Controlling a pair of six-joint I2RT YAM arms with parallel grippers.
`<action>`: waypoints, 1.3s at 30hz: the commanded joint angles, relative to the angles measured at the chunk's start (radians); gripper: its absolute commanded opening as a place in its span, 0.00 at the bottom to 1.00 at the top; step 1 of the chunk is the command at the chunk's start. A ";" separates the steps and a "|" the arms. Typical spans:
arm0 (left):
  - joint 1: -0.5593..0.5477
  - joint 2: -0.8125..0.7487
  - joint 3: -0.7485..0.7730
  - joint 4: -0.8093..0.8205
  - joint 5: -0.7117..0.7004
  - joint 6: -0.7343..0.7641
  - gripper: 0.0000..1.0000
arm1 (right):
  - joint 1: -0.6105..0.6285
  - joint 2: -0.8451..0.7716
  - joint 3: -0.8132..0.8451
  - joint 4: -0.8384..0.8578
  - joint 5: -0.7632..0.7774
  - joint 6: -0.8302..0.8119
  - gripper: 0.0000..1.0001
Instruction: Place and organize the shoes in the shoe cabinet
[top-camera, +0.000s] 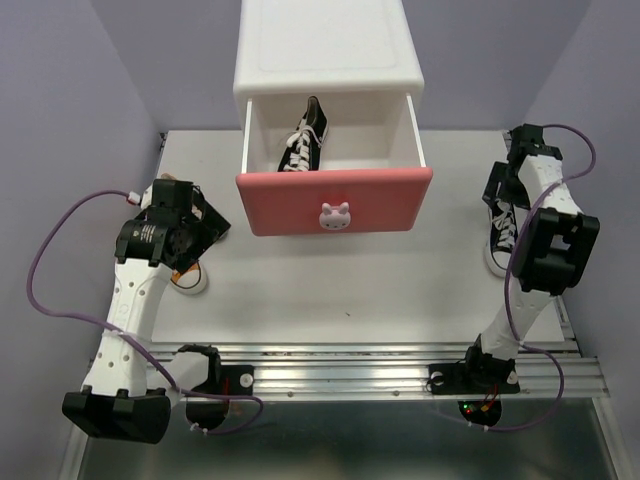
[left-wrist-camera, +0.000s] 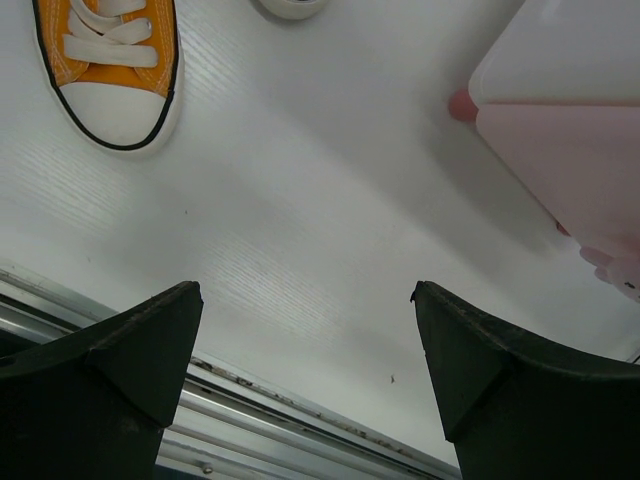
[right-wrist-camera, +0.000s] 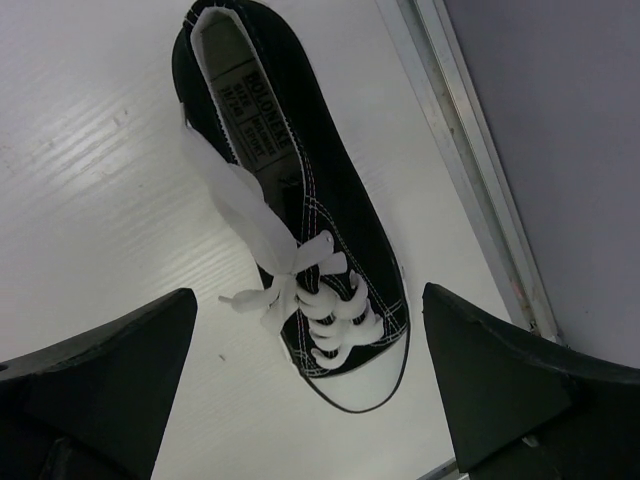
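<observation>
The shoe cabinet (top-camera: 325, 50) stands at the back centre with its upper drawer (top-camera: 335, 200) pulled out. One black shoe (top-camera: 305, 135) lies in that drawer. A second black shoe (right-wrist-camera: 290, 200) stands on the table at the right edge, also seen in the top view (top-camera: 500, 238). My right gripper (right-wrist-camera: 308, 300) is open just above it, jaws either side of its toe and laces. An orange shoe (left-wrist-camera: 110, 70) stands at the left, with the toe of another shoe (left-wrist-camera: 293, 6) beside it. My left gripper (left-wrist-camera: 305, 330) is open and empty above the bare table.
The open drawer overhangs the middle of the table, with its bunny knob (top-camera: 335, 215) facing me. The cabinet's pale pink front (left-wrist-camera: 560, 150) shows at the right of the left wrist view. A metal rail (top-camera: 400, 370) runs along the near edge. Purple walls enclose both sides.
</observation>
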 joint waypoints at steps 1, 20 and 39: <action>0.005 0.009 0.045 -0.045 -0.028 0.024 0.99 | -0.016 0.029 -0.031 0.085 0.004 -0.036 1.00; 0.005 0.036 0.050 -0.054 -0.029 0.058 0.99 | -0.049 0.143 -0.031 0.096 -0.132 -0.002 0.01; 0.005 0.047 0.016 0.072 0.018 0.018 0.99 | -0.049 -0.331 0.389 0.453 -0.643 0.422 0.01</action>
